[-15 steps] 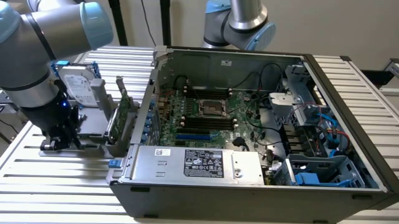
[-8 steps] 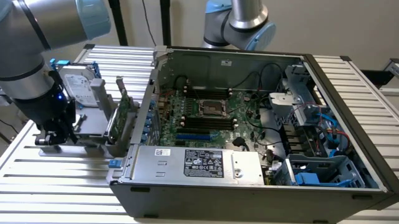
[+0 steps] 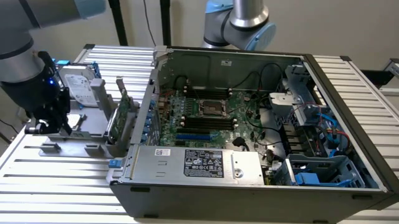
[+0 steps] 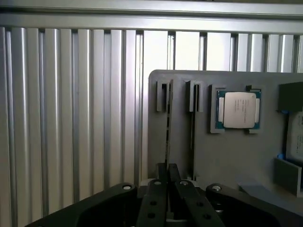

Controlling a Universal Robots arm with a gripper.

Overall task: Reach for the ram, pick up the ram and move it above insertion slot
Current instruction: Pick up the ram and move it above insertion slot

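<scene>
We saw the gripper (image 4: 166, 174) pinched nearly shut on the ram (image 4: 167, 132), which stood edge-on in the grey holder (image 4: 222, 161) and ran straight out from between the fingertips. We counted one ram in the grip, two narrow slots (image 4: 193, 118) in the holder, and one processor (image 4: 236, 109) beside them.

Black end effector (image 4: 167, 168), grey holder (image 4: 227, 156), silver ribbed table (image 4: 71, 118).

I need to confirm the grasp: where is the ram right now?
In the wrist view the ram stands on edge in the grey holder's slot, between the gripper's shut fingers, at the exterior view's left of the computer case.
</scene>
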